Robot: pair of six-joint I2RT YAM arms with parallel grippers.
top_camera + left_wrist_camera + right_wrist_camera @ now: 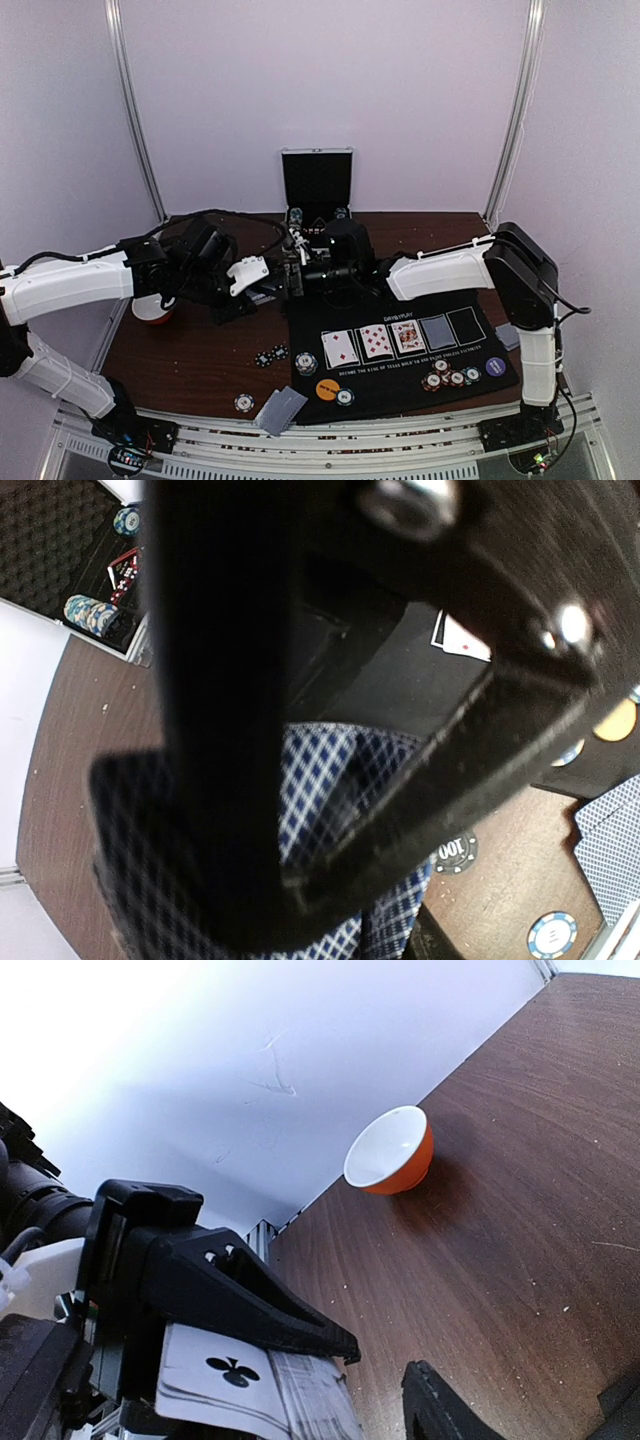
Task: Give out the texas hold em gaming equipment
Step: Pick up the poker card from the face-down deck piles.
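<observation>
Over the table's middle, my left gripper [289, 266] [336, 850] is shut on a deck of blue-checked playing cards [310, 770]. The deck's bottom card [225, 1375] shows a club. My right gripper [309, 268] [385, 1360] meets it from the right and is open, with the deck's edge in the gap. Its upper finger [250, 1300] lies along the deck. On the black mat [400, 395] lie three face-up cards [375, 341], one face-down card [438, 331], an orange button [327, 389], a purple button [495, 366] and a cluster of chips [445, 377].
An open silver case [317, 180] stands at the back. An orange bowl [152, 310] [392, 1150] sits at the left wall. Loose chips [270, 356] [244, 403] and two face-down cards [280, 410] lie near the front edge. More face-down cards [508, 335] lie right of the mat.
</observation>
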